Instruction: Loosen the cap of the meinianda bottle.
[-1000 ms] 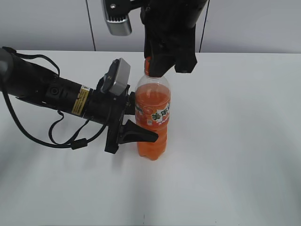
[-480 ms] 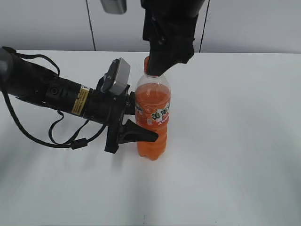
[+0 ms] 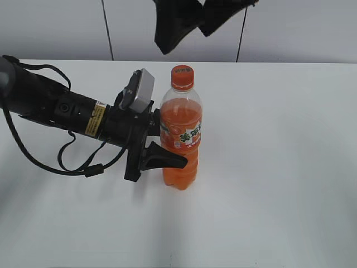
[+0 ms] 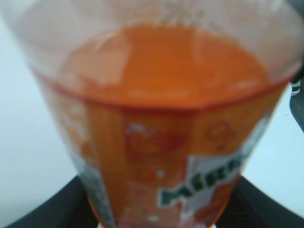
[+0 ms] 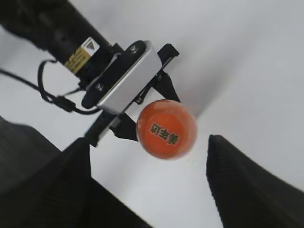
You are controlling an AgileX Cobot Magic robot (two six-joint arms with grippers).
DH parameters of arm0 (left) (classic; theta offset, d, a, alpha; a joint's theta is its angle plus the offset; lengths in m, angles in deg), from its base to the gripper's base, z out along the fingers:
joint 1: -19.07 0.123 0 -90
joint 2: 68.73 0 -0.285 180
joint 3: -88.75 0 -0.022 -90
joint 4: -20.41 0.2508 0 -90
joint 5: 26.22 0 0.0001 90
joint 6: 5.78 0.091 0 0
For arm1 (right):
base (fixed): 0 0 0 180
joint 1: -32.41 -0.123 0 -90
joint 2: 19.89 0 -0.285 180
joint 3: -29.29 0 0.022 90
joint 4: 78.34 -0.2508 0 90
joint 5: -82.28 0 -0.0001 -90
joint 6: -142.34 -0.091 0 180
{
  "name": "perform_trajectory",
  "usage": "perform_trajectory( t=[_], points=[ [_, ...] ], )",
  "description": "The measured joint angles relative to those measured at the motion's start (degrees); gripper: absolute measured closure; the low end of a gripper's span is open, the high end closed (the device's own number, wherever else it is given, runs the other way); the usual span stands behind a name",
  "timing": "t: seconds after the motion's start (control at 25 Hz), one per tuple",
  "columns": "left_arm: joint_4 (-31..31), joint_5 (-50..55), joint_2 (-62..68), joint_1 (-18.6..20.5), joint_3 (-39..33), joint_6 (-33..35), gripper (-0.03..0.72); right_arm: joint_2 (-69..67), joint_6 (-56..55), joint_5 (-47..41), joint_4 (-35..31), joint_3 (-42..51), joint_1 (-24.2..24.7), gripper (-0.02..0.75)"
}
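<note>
Right now my left arm (image 3: 61, 109) lies across the white table (image 3: 279, 167) from the left side, and my left gripper (image 3: 159, 146) is clamped on the meinianda bottle (image 3: 181, 139), its dark fingers (image 3: 167, 160) wrapped around the labelled waist. The left wrist view is filled by the bottle's orange drink and label, so close that the fingers show only as dark edges at the bottom corners. The bottle stands upright near the middle of the table, held steady.

My right gripper (image 5: 147, 180) hangs above the bottle, jaws spread wide and empty; in the right wrist view its two dark fingers (image 5: 247, 185) sit well apart on either side of the cap (image 5: 166, 128), touching nothing. From the exterior view the cap (image 3: 182, 77) is bare on the neck, with clear space between it and my right hand at the top edge.

I judge this as a pause in the twisting step, with the cap free of any grip. Whether it is already loose I cannot tell. If it needs more, my next move should be to come straight down, centre the cap between the fingers, close firmly on its ribbed sides and turn while my left grips the body
</note>
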Motion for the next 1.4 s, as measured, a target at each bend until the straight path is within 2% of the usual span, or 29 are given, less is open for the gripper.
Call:
perform_trajectory(
  t=[0.12,0.24,0.6,0.76,1.04,1.4],
  points=[
    [0.00,0.00,0.00,0.00,0.00,0.00,0.288,0.00,-18.11,0.00,-0.07,0.00,0.00,0.171],
    [0.00,0.00,0.00,0.00,0.00,0.00,0.288,-0.21,-23.46,0.00,-0.13,0.00,0.00,0.178],
    [0.00,0.00,0.00,0.00,0.00,0.00,0.288,-3.92,-24.80,0.10,-0.19,1.65,0.00,0.195],
    [-0.05,0.00,0.00,0.00,0.00,0.00,0.288,-4.24,-24.80,0.05,1.83,4.02,0.00,0.195],
    [-0.04,0.00,0.00,0.00,0.00,-0.05,0.288,-4.24,-24.31,0.05,-0.17,4.01,0.00,0.197],
    [-0.06,0.04,0.00,0.00,0.00,-0.05,0.288,-4.77,-23.59,0.09,1.53,4.01,0.00,0.203]
  ],
)
